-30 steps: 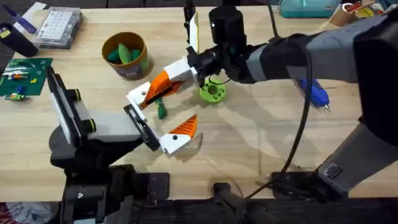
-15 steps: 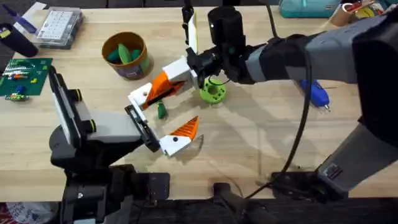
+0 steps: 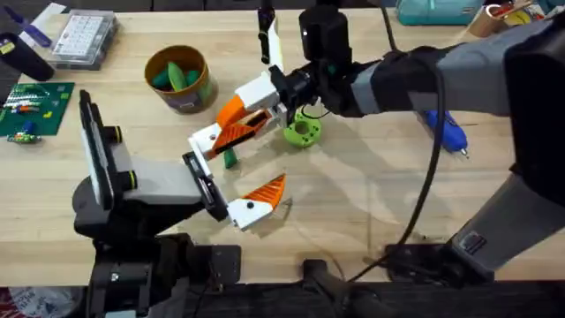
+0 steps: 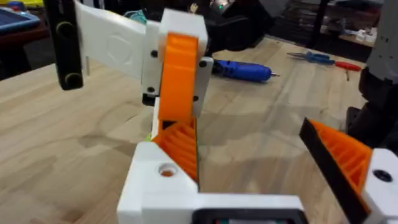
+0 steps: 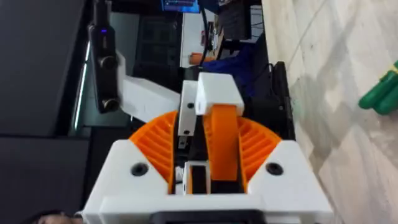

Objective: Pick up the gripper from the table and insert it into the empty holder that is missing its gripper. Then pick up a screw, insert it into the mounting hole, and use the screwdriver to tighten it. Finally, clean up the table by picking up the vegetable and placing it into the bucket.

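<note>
Loose gripper part point(image 3: 231, 131), white with orange ribbed pad, sits mid-table, held up off the wood. I read it as clamped in the right gripper point(image 3: 256, 110): in the right wrist view its own two orange-padded fingers point(image 5: 158, 146) sit narrow, pressed to either side of the part's orange strip and white block. Right arm reaches in from the far right, across the middle.

Left gripper point(image 3: 252, 201) just in front of it, nearer me, the part touching its finger holder. Jaws stand wide; in the left wrist view the part point(image 4: 177, 152) is low centre, the gripper's own finger off at the right edge, nothing between them but bare table point(image 3: 353, 194).

Vegetable point(image 3: 229, 157): small dark green piece lying on the wood just beside and below the held part, between the two grippers. Green shapes also lie inside the bucket point(image 3: 199, 93), which stands at back left, yellow rim up.

Lime-green round disc point(image 3: 301, 132) with holes beside the right gripper's wrist.

Screwdriver point(image 3: 448, 134), blue handle, lies well off to the right, partly behind the right arm.

Clear compartment box point(image 3: 84, 37) and green circuit board point(image 3: 31, 108) at far left. Cannot make out any screw.
</note>
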